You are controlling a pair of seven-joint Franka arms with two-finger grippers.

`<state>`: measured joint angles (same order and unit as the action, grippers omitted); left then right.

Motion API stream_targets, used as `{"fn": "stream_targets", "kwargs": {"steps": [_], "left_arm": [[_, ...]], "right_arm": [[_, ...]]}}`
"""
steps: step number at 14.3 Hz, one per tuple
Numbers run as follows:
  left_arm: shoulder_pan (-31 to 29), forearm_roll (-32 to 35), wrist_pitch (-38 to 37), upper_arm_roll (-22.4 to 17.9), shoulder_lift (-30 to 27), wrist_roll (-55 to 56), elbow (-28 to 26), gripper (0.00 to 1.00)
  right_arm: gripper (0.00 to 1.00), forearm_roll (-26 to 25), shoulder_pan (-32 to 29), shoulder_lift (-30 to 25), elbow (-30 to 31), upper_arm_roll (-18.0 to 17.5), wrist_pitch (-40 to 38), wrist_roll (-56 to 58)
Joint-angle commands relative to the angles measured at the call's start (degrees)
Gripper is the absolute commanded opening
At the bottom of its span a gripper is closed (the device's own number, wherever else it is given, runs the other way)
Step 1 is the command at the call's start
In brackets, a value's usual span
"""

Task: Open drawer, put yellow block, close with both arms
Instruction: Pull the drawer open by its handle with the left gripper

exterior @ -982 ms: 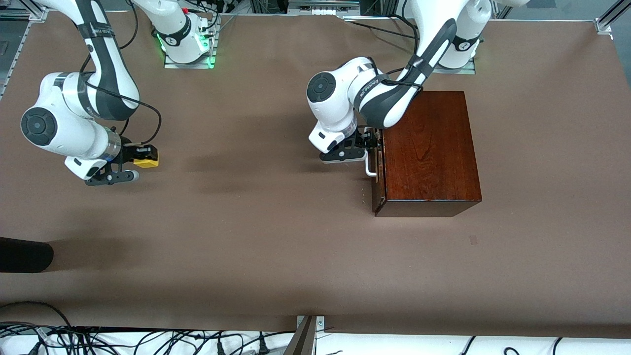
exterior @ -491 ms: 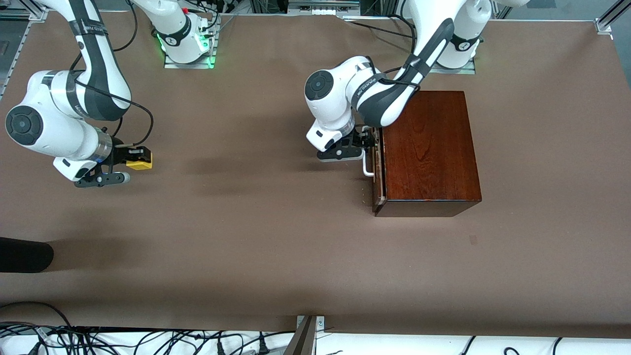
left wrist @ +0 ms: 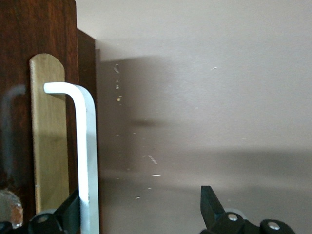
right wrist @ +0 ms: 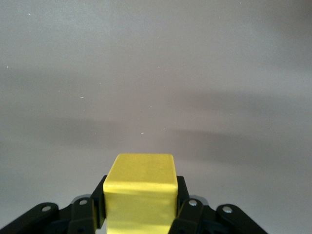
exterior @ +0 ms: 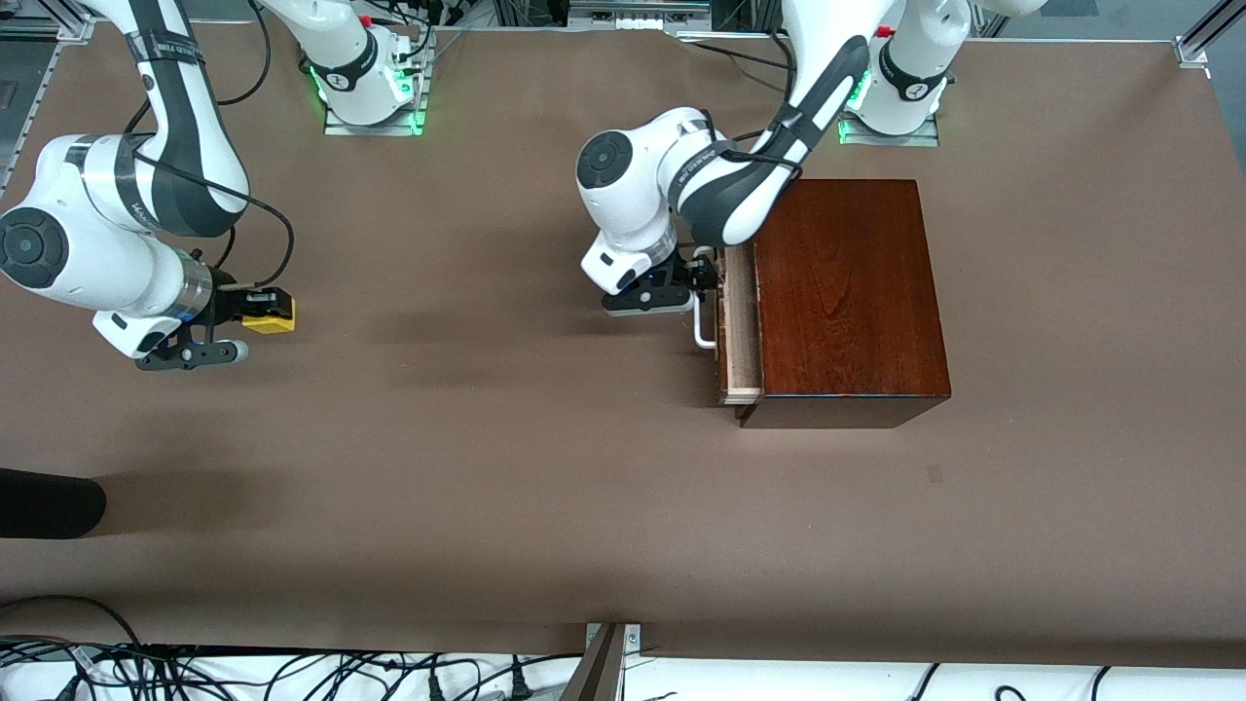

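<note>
The drawer [exterior: 739, 326] now shows a strip of pale tray outside the mahogany box [exterior: 849, 292], drawn out by my left gripper [exterior: 703, 282] hooking its white handle [left wrist: 84, 156] with fingers spread, while my right gripper [exterior: 255, 313], over the table's right-arm end, clamps the yellow block [right wrist: 141, 192], so loading seems near.

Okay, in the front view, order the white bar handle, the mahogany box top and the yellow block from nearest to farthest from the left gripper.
1. White bar handle, at the left gripper.
2. Mahogany box top, beside the drawer.
3. Yellow block, in the right gripper, toward the right arm's end.
</note>
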<state>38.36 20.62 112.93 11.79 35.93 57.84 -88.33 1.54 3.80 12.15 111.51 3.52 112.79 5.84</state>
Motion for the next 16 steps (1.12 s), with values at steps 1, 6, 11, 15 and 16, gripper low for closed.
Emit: {"fn": "stream_targets", "kwargs": {"steps": [1, 6, 11, 15, 16], "left_arm": [[3.91, -2.69, 0.45, -1.85, 4.32, 0.87, 6.31, 1.00], [7.34, -4.89, 0.36, -4.13, 6.08, 0.96, 9.75, 1.00], [9.36, -6.12, 0.27, -4.93, 7.04, 1.66, 11.67, 1.00], [11.38, -6.91, 0.27, -6.15, 8.71, 3.06, 13.79, 1.00], [12.00, -7.00, 0.45, -6.60, 8.98, 3.41, 14.14, 1.00]], "right_arm": [[0.07, -0.31, -0.37, -0.90, -0.59, -0.18, -2.83, -1.98], [0.07, -0.31, -0.37, -0.90, -0.68, -0.18, -4.16, -2.51], [0.07, 0.04, -0.46, -0.64, -2.87, 1.58, -6.97, -2.42], [0.07, 0.66, -1.08, 1.99, -6.31, 1.93, -6.97, -2.77], [0.07, 0.66, -1.08, 2.08, -6.39, 1.93, -6.97, -2.77]]}}
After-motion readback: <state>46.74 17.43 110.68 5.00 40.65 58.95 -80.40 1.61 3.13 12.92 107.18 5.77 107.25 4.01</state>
